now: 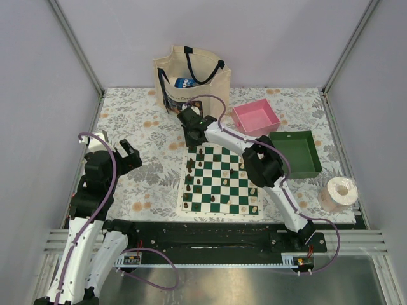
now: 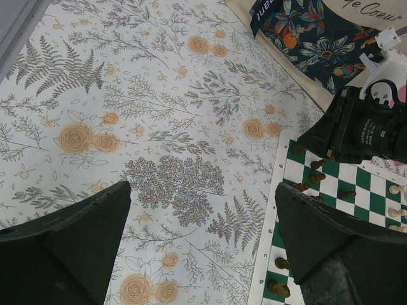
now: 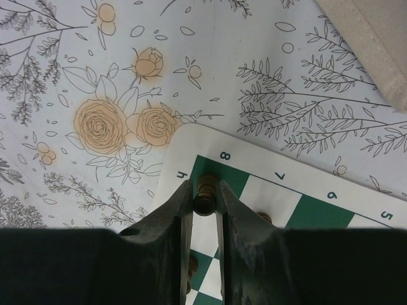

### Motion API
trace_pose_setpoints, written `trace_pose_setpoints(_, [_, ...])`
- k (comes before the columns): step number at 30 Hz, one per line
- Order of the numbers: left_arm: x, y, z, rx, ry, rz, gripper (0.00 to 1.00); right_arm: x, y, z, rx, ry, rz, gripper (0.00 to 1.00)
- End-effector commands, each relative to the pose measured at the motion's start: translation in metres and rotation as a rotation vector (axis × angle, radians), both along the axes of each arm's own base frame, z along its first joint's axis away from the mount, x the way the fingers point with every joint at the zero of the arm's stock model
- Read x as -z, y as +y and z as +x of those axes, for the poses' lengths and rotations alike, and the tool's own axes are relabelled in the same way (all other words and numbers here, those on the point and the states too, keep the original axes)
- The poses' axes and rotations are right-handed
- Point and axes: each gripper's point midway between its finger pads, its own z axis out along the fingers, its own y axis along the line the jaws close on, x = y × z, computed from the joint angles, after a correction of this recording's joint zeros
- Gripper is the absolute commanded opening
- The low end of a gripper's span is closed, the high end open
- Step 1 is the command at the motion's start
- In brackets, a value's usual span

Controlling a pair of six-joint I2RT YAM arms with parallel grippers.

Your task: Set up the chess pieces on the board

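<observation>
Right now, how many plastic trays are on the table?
2: a pink square plastic tray far right, and a dark green plastic tray nearer, right of the checked chessboard. None appear hidden.

One board (image 1: 219, 184), two trays (image 1: 255, 117), one bag (image 1: 191, 79), one roll (image 1: 338, 192)

Robot lab test cell, not a home. Plain white panels (image 1: 210, 32) in aluminium posts (image 1: 76, 44) box in the table (image 1: 127, 121) on three sides; a floral cloth (image 1: 292, 105) covers it. Left arm (image 1: 95, 184) and right arm (image 1: 273, 184) are bolted to a black rail (image 1: 210, 235) at the near edge, with purple cables (image 1: 114, 166) exposed. Staged props: board (image 1: 219, 181), tote (image 1: 191, 79), pink tray (image 1: 255, 117), green tray (image 1: 296, 152), paper roll (image 1: 338, 192).
</observation>
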Motion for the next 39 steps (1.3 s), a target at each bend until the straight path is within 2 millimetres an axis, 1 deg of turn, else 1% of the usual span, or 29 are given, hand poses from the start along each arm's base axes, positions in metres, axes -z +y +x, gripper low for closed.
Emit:
trace_pose_setpoints(1, [-0.013,-0.003,0.007,0.009,-0.065,-0.020,0.99,-0.002,0.003,0.005,0.011,-0.022,-0.003,0.27])
trace_pose_setpoints(5, [-0.013,-0.003,0.006,0.010,-0.063,-0.022,0.99,0.003,0.000,0.002,0.012,-0.013,-0.018,0.27])
trace_pose_setpoints(8, [-0.013,-0.003,0.007,0.008,-0.063,-0.022,0.99,0.000,0.000,0.003,0.014,-0.017,-0.011,0.26])
trace_pose_setpoints(11, [-0.013,-0.003,0.007,0.008,-0.062,-0.022,0.99,-0.007,0.002,0.001,0.002,-0.019,0.005,0.23])
trace_pose_setpoints(15, [-0.013,-0.002,0.007,0.005,-0.063,-0.022,0.99,-0.025,0.001,0.001,0.011,-0.053,0.041,0.23])
trace_pose_setpoints(18, [-0.013,-0.002,0.007,0.006,-0.065,-0.020,0.99,-0.031,-0.002,0.000,0.018,-0.068,0.050,0.23])
trace_pose_setpoints(23, [-0.014,-0.002,0.006,0.004,-0.066,-0.022,0.99,-0.024,-0.004,-0.001,0.027,-0.061,0.048,0.23])
trace_pose_setpoints(26, [-0.014,-0.002,0.006,0.005,-0.066,-0.023,0.99,-0.016,-0.001,-0.001,0.022,-0.039,0.059,0.24])
trace_pose_setpoints(29, [-0.013,-0.002,0.007,0.005,-0.063,-0.022,0.99,-0.011,-0.003,-0.001,0.028,-0.029,0.052,0.27])
trace_pose_setpoints(32, [-0.013,-0.002,0.007,0.006,-0.065,-0.023,0.99,-0.013,-0.003,0.000,0.026,-0.029,0.054,0.32])
trace_pose_setpoints(34, [-0.013,-0.002,0.007,0.005,-0.063,-0.023,0.99,-0.019,-0.003,0.001,0.021,-0.040,0.056,0.39])
trace_pose_setpoints(36, [-0.013,-0.001,0.007,0.003,-0.063,-0.022,0.99,-0.028,-0.002,0.002,0.014,-0.054,0.066,0.41])
trace_pose_setpoints(38, [-0.013,-0.001,0.007,0.003,-0.063,-0.022,0.99,-0.037,-0.001,0.005,0.005,-0.072,0.069,0.47])
trace_pose_setpoints(39, [-0.013,-0.001,0.007,0.002,-0.063,-0.023,0.99,-0.043,-0.001,0.005,0.002,-0.080,0.070,0.48])
